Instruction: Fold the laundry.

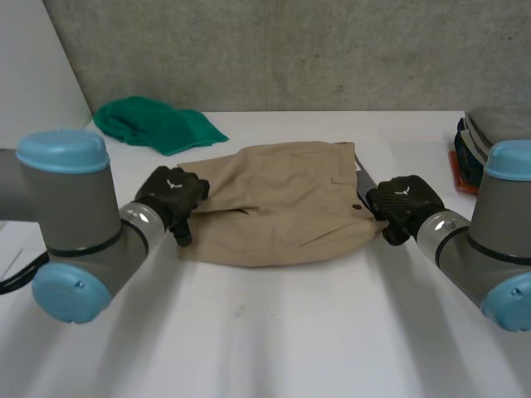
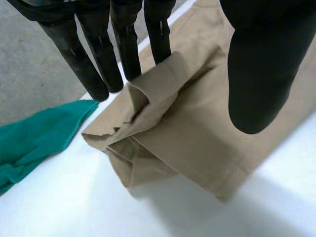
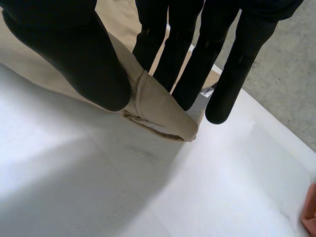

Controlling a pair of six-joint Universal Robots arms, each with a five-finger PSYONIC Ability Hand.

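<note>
A tan pair of shorts (image 1: 282,203) lies folded over in the middle of the white table (image 1: 274,332). My left hand (image 1: 170,197) is at the garment's left end. In the left wrist view its fingers (image 2: 98,61) are straight and its thumb (image 2: 256,74) stands well apart, with the bunched folds of the tan shorts (image 2: 197,128) lying loose below them. My right hand (image 1: 402,206) is at the right end. There its thumb (image 3: 74,54) and fingers pinch a thick hemmed corner of the shorts (image 3: 160,106) just above the table.
A crumpled green cloth (image 1: 158,124) lies at the back left, close to my left hand, and its green edge (image 2: 34,140) lies beyond my fingertips. A stack of folded clothes (image 1: 485,137) sits at the right edge. A grey wall runs behind the table.
</note>
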